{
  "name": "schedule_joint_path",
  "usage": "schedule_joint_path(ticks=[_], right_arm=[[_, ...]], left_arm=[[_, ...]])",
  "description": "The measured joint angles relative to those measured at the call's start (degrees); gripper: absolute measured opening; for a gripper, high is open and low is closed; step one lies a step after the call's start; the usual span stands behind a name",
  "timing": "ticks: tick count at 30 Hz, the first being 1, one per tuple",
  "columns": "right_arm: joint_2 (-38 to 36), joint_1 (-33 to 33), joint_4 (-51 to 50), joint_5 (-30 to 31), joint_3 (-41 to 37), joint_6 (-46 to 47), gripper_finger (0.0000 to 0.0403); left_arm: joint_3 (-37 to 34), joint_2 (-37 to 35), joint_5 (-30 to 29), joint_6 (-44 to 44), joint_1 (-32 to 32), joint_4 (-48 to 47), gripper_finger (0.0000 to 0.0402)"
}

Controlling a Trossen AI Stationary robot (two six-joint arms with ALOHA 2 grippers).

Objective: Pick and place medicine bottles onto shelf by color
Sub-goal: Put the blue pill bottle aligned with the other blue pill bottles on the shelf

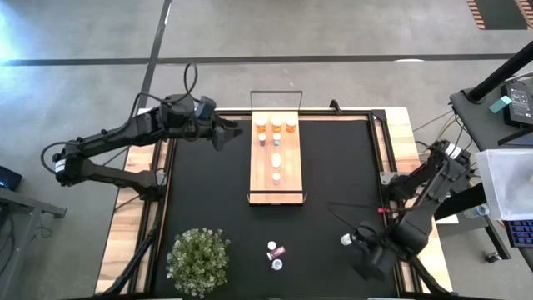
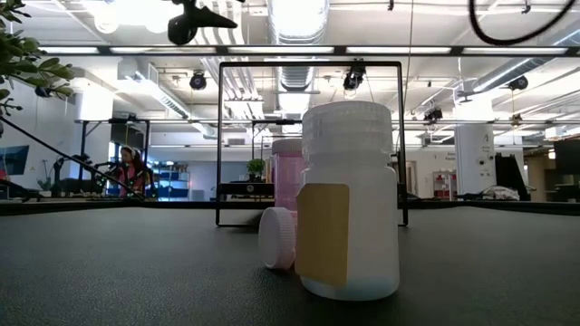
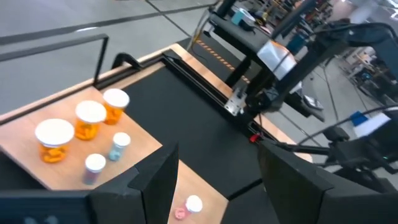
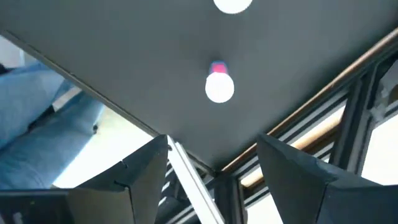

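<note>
The light wood shelf lies on the black mat. Three orange bottles stand at its far end, and several small pale bottles stand along it; they also show in the left wrist view. Three bottles are on the mat near the front edge. In the low view these are one white and upright, one pink and one on its side. My left gripper is open and empty beside the shelf's far left corner. My right gripper is open and empty at the near right, with a white-capped bottle ahead of it.
A bushy green plant stands at the near left of the mat. Wire rails rise at the shelf's short ends. The mat between the shelf and the right arm is bare. A desk with equipment stands beyond the table's right edge.
</note>
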Motion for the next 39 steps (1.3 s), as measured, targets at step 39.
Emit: schedule_joint_path(ticks=[39], right_arm=[[3.9,3.3,19.0,2.1,-19.2,5.6,0.0223]], left_arm=[[-0.9,0.7,-1.4,-2.9,-3.4,0.0,0.0203]])
